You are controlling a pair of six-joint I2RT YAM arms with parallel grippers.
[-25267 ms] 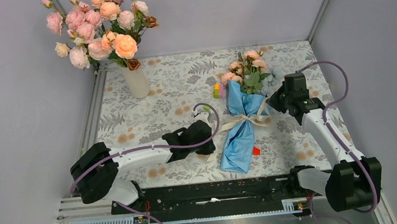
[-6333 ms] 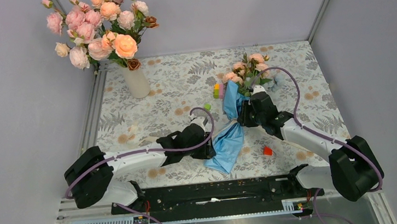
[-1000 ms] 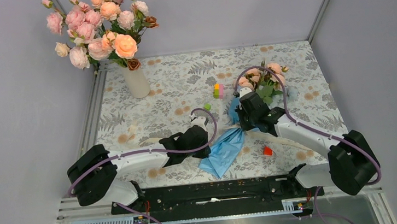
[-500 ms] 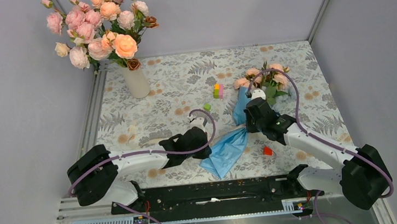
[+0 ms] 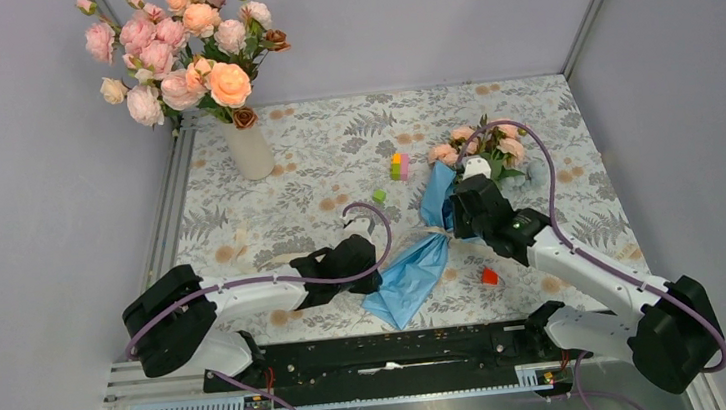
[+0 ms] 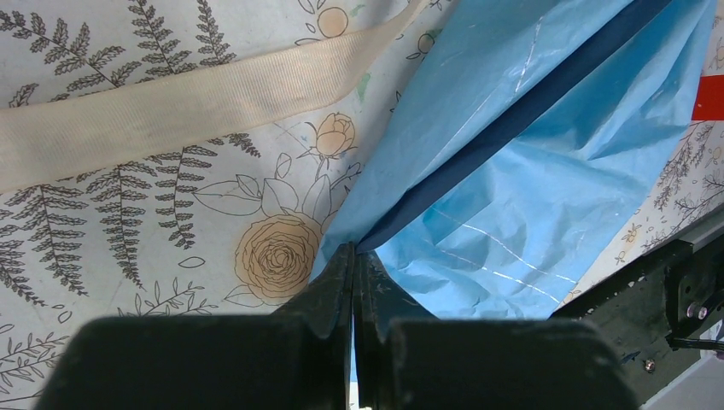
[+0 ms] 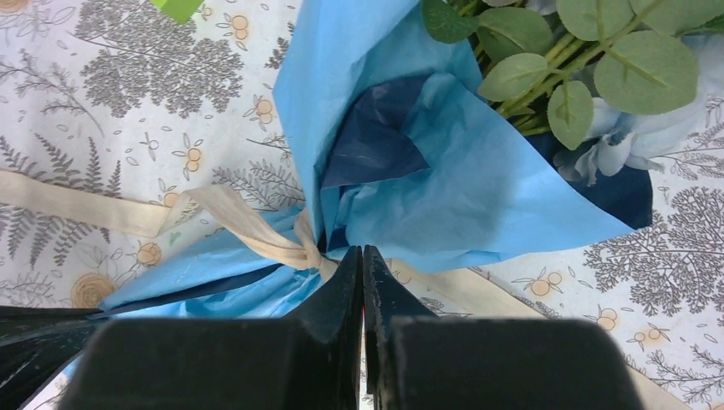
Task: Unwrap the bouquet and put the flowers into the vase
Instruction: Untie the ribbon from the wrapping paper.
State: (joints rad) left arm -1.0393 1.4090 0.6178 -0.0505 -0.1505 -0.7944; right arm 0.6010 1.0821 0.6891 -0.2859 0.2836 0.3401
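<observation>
Nearest the arms, the left gripper [image 6: 353, 254] lies low on the patterned tablecloth [image 5: 314, 159]. Its jaws are pressed together on the folded edge at the tail of the bouquet [image 5: 411, 276], where the light blue paper meets its navy lining. Gripper and tail sit about where they were a second ago. A broad length of cream ribbon [image 6: 196, 102] lies flat on the cloth just beside that gripper. Twenty-five seconds back the ribbon was a neat bow, and now its ends trail loose to either side. A red block [image 5: 487, 276] rests near the paper's right edge, apart from it.

Further in, the right gripper [image 7: 361, 254] is closed tight at the bouquet's neck, its tips above the paper just beside the knot [image 7: 306, 245], which is still tied. Whether anything sits between the fingers cannot be told. This gripper is a little further right than a second ago and its shoulder has swung outward, so the upper flap of blue paper now shows to its left.

Beyond it the wrapper flares open, and the flowers [image 5: 489, 145], peach roses among green leaves, lie on the cloth still inside the paper. They are further right than at the start. A small green block [image 5: 378, 195] and a stacked block [image 5: 397, 168] lie left of the wrapper's mouth.

At the far left the vase [image 5: 251, 150] stands upright, holding a bunch of roses [image 5: 183, 41], unchanged.
</observation>
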